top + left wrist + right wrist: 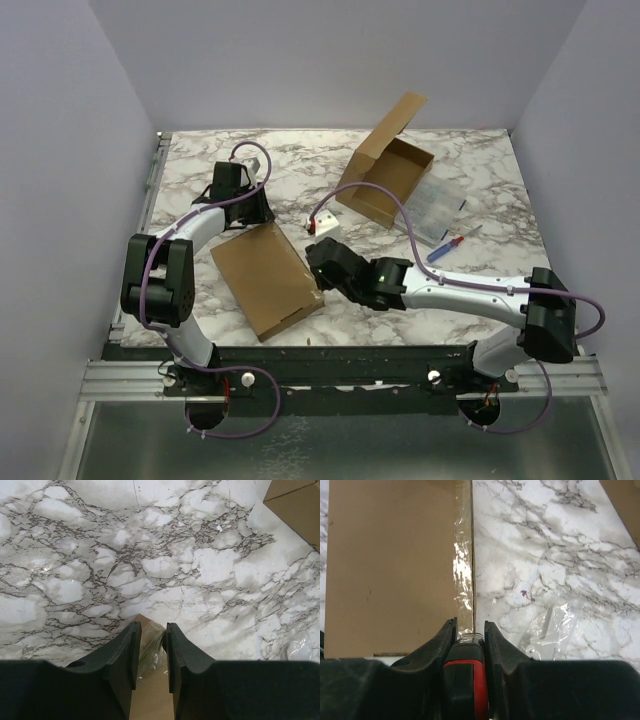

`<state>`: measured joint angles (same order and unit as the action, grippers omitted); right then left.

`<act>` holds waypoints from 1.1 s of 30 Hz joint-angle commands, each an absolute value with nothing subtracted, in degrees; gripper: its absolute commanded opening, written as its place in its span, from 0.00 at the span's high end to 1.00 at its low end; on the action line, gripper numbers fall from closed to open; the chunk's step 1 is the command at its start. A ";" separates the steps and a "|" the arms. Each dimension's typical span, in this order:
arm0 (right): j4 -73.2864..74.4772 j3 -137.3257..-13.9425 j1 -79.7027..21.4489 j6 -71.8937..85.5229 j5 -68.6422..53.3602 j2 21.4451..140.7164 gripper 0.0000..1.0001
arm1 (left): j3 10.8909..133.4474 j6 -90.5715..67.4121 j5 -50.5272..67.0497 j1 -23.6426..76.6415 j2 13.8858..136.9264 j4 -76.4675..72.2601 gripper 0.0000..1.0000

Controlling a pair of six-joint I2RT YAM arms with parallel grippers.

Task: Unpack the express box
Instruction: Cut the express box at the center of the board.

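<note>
The closed cardboard box [265,280] lies flat on the marble tabletop [200,165], left of centre and just ahead of the arm bases. The right jaws are clamped on a red-and-black box cutter [465,672], which fills the gap between them. The cutter's front end sits at the box's right-hand edge, at the near end of a strip of clear tape [463,565] running along that edge. In the right wrist view, the box top extends forward and to the left of the jaws. The left jaws stand at the box's far corner with only a narrow gap between them. The left wrist view shows the cardboard corner and some crinkled clear film in that gap; whether the jaws grip the corner cannot be told. An open cardboard box [392,175] stands well apart, at the back, slightly right of centre. A clear plastic bag [547,627] lies on the tabletop just right of the right jaws.
</note>
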<state>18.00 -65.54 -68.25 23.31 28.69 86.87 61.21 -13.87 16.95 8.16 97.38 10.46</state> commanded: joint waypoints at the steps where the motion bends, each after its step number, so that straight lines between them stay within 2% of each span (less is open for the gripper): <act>1: 26.87 -63.55 -72.44 28.48 30.72 85.01 1.00 | 58.89 -11.95 6.85 6.78 99.10 11.73 0.69; 10: 21.52 -64.71 -74.05 25.49 37.36 84.07 1.00 | 58.93 -11.93 8.60 6.89 98.64 11.56 0.66; 14: 15.83 -63.99 -74.02 23.39 39.93 83.71 1.00 | 58.54 -13.07 9.56 7.33 93.94 11.64 0.44; 17: 14.77 -63.46 -74.02 23.68 40.72 83.93 1.00 | 60.12 -14.83 9.00 8.12 87.68 14.20 0.33; 19: 14.53 -62.90 -74.01 23.90 40.94 84.02 1.00 | 62.67 -16.54 8.01 8.77 84.17 18.85 0.30; 23: 14.53 -62.28 -74.02 24.27 41.77 84.18 1.00 | 57.71 -21.79 13.47 11.35 77.96 22.00 0.38; 27: 13.38 -62.20 -74.03 23.34 42.54 84.26 1.00 | 48.27 -29.20 14.90 21.94 75.69 15.60 0.50; 33: 13.13 -65.17 -74.05 20.71 42.79 83.79 1.00 | 44.06 -30.39 9.71 25.93 78.65 10.77 0.55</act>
